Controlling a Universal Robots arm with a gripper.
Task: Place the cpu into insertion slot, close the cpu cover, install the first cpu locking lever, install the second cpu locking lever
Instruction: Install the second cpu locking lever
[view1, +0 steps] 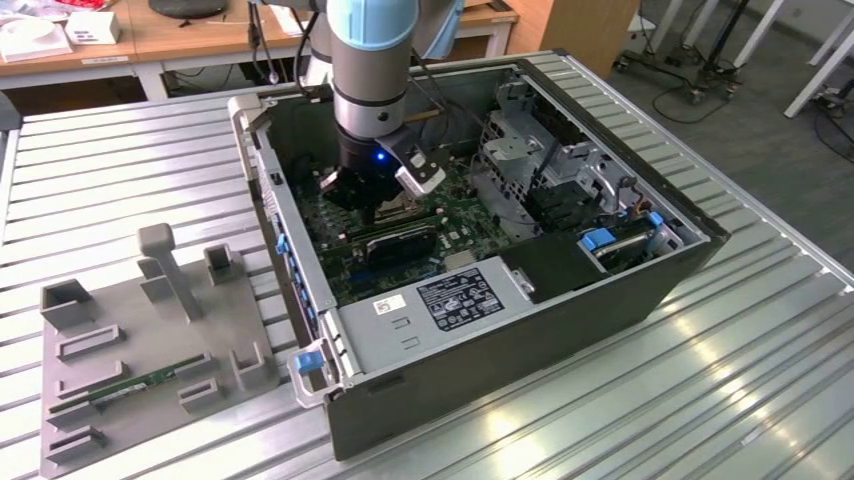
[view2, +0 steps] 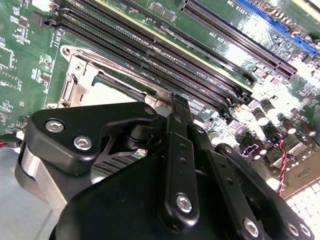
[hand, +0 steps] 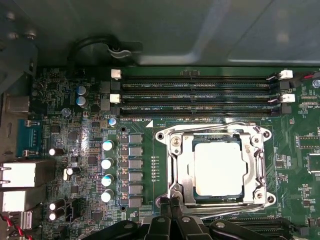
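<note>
The cpu (hand: 218, 168) sits flat in the insertion slot (hand: 186, 176), and the cpu cover (hand: 215, 134) lies down around it, framing its silvery top, so placing and closing look done. The hand (hand: 172, 209) hangs low at the slot's edge, fingers pinched together on nothing, their tips at the cover's rim, probably to work a locking lever. Memory slots (hand: 200, 95) run just beyond the cover.

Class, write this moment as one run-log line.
cpu: seated in insertion slot | cpu cover: down around it | gripper: shut, at cover's edge | computer case: open
</note>
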